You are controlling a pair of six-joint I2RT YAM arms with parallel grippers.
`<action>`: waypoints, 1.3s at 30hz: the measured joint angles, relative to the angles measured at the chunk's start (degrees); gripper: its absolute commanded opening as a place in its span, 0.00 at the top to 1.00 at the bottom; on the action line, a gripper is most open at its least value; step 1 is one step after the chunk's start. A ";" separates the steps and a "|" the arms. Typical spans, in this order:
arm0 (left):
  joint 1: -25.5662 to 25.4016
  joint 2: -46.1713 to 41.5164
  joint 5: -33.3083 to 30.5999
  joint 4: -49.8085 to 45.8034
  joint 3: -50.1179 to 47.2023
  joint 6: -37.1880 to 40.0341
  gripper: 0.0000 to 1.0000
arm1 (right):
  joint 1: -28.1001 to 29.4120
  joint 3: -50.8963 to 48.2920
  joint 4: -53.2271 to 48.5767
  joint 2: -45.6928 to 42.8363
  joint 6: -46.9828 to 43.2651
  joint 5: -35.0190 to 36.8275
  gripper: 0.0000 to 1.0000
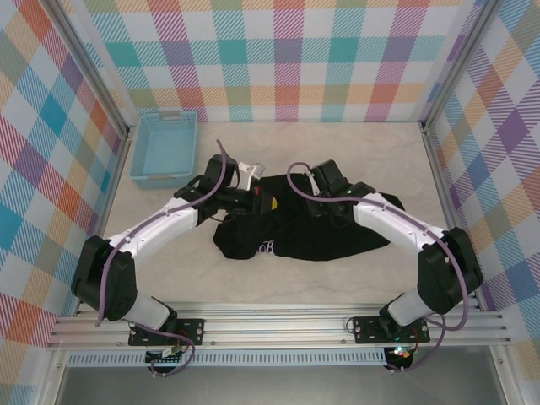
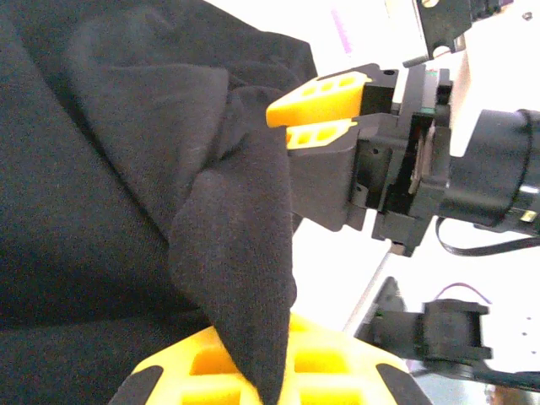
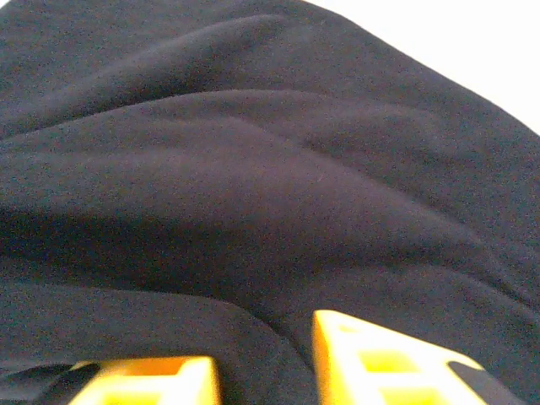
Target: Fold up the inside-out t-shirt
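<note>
The soft black short-sleeved cloth t-shirt (image 1: 312, 236) lies bunched mid-table on the pale wooden tabletop (image 1: 278, 283). The left gripper (image 2: 270, 384) is clenched on a fold of it (a raised peak). The right gripper (image 2: 283, 125) has its 2 yellow fingers parted, with cloth between them.

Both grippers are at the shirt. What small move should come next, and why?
Probably draw the right gripper back off the t-shirt: its fingers stand apart around a fold, while the left gripper is shut on a pinch of cloth and can carry it alone.
</note>
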 measured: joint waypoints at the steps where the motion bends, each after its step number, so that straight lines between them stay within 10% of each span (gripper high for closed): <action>1: 0.37 -0.20 1.01 -0.17 -0.11 -1.11 1.00 | 0.00 -0.68 -0.07 -1.16 -0.48 -0.37 0.53; 9: 1.09 -0.90 4.52 -0.74 -0.11 -4.00 1.00 | 0.00 -9.01 2.25 -13.79 -2.29 -14.84 0.26; 20: 1.14 -3.93 4.92 -2.78 -0.09 -4.07 1.00 | 0.55 -8.68 10.29 -2.64 -2.51 -22.99 0.18; 39: 1.25 -4.22 2.38 -6.45 1.14 -3.89 1.00 | 9.40 -15.78 18.82 -0.92 0.37 -7.93 0.21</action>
